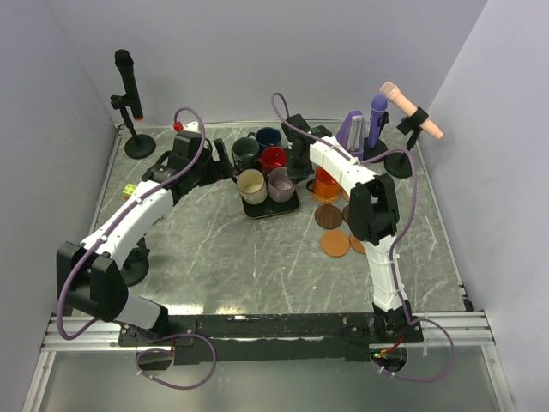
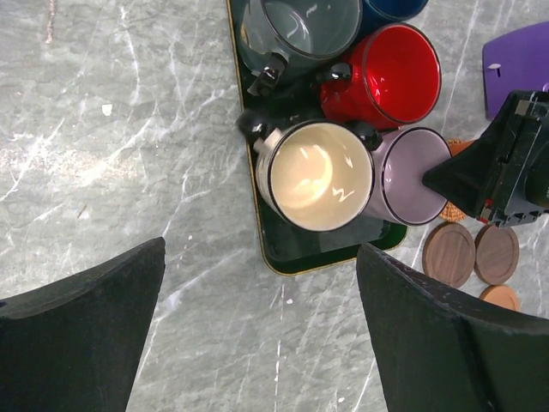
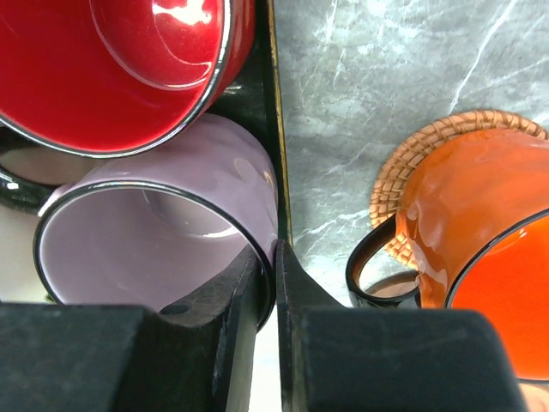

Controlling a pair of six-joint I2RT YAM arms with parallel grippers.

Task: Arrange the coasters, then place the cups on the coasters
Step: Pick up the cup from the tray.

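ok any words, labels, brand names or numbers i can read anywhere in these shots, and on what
No text can be read in any view.
cream cup, red cup, mauve cup, orange cup: plain glaze, no print showing.
tray, dark brown coasters, woven coaster: unmarked.
small yellow-green thing at the far left of the top view: too small to tell whether it bears print.

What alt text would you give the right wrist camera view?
The right gripper pinches the wall of a mauve cup sitting on a black tray. A red cup sits beside it, and an orange cup rests on a woven coaster on the grey table.
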